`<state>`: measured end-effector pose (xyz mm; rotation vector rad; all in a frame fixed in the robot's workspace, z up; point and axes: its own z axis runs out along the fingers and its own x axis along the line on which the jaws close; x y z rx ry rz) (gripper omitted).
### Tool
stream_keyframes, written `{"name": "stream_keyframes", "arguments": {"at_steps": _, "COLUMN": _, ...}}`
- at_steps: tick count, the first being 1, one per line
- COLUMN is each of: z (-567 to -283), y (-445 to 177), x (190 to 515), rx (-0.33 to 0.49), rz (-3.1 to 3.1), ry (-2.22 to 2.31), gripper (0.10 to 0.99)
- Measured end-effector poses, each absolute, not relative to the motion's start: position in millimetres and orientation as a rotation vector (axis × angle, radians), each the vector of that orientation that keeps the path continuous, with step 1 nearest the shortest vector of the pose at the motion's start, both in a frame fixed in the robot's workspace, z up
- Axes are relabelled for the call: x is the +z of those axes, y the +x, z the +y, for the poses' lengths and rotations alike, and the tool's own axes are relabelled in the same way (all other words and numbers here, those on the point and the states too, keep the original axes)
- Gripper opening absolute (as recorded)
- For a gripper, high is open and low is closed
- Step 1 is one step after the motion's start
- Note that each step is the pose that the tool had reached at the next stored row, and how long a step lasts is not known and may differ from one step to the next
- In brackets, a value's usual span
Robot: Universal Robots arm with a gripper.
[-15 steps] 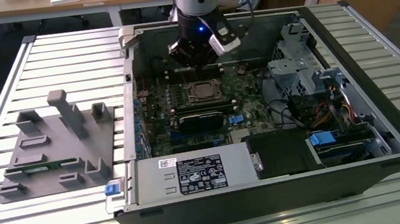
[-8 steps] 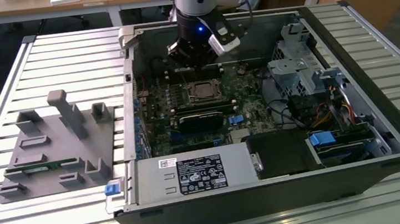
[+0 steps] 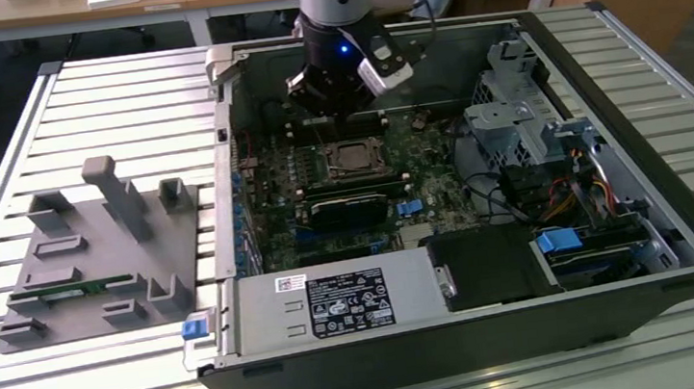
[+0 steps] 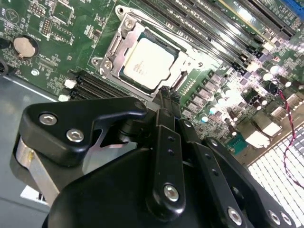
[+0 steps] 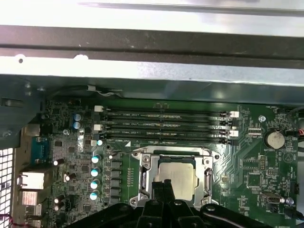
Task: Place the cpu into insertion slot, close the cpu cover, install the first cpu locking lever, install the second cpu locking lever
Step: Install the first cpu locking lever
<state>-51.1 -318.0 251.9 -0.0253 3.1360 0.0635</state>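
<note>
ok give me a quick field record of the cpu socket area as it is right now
cpu: seated in the insertion slot, silvery top showing
cpu cover: lying down flat, framing the cpu
gripper: shut, tip in the air above the slot; touching nothing
board: green motherboard around the slot
setting: open computer case
</note>
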Motion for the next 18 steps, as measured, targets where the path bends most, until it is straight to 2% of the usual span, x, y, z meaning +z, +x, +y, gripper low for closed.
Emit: {"name": "stream_keyframes", "arguments": {"at_steps": 18, "z": -318, "y": -62, "x": 253, "rx": 0.064, "rz": 3.134, "ry": -0.135, "gripper": 0.122}}
